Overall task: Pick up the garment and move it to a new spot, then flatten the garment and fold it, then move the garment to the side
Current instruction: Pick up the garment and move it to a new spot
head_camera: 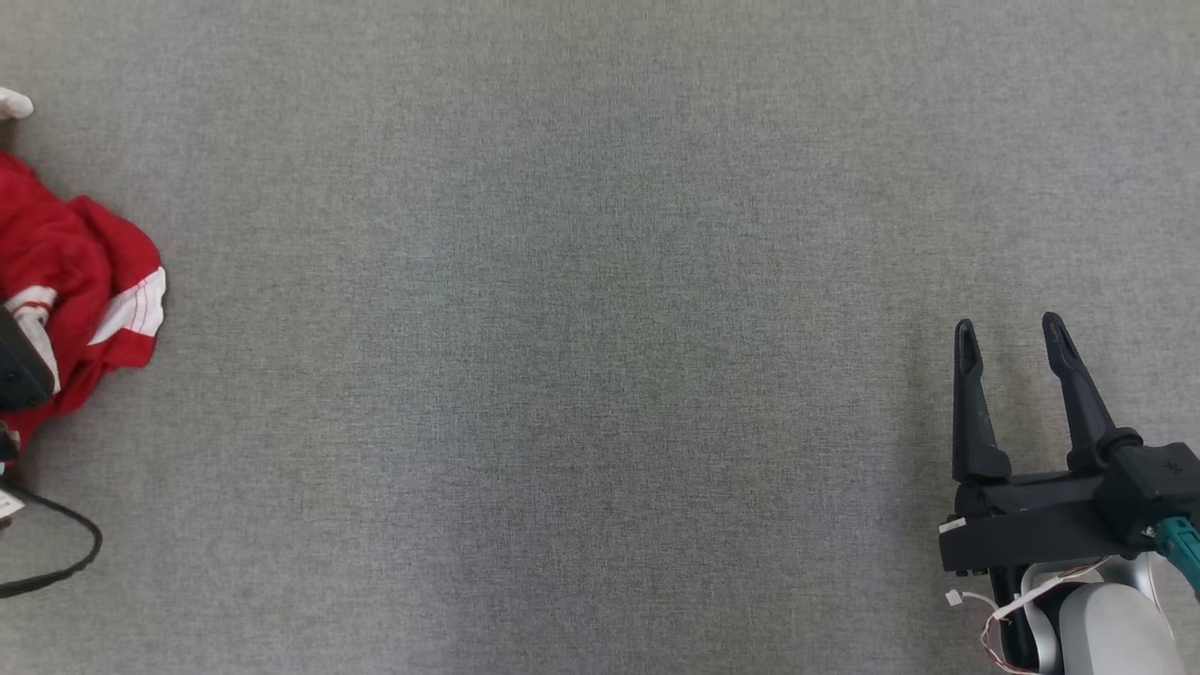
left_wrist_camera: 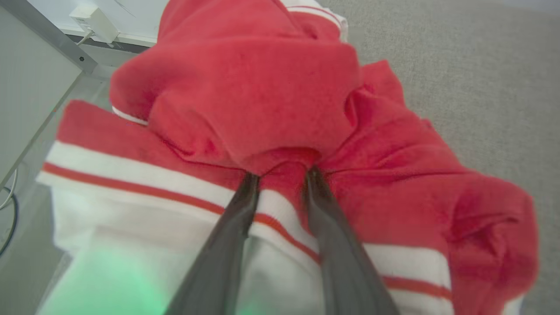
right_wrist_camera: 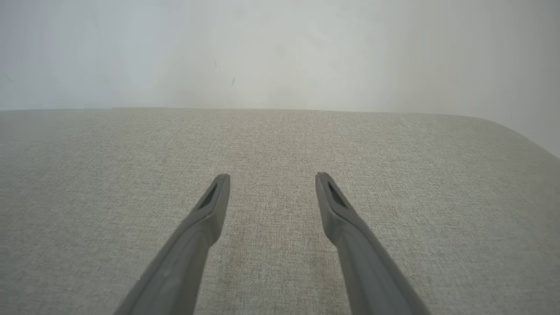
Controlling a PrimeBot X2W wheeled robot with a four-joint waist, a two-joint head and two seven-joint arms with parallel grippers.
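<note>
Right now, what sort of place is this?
Probably an indoor test bench for handling clothes: a wide grey fabric surface, a bare pale wall behind it, and one crumpled red-and-white garment.

A broad grey fabric surface (head_camera: 600, 375) lies bare across the middle and right, open for passing anywhere. The right claw (head_camera: 1009, 324), fingers spread, has bare cloth ahead up to the far edge, where a pale wall (right_wrist_camera: 280, 52) rises. At the far left a bunched red-and-white garment (head_camera: 84, 272) blocks the way, and a black cable (head_camera: 66, 562) loops just below it. The left claw (left_wrist_camera: 282, 174) nips a fold of that heap. In its own view a grey panel (left_wrist_camera: 26, 87) and a white box (left_wrist_camera: 94, 22) crowd the left, with open surface on the right.
</note>
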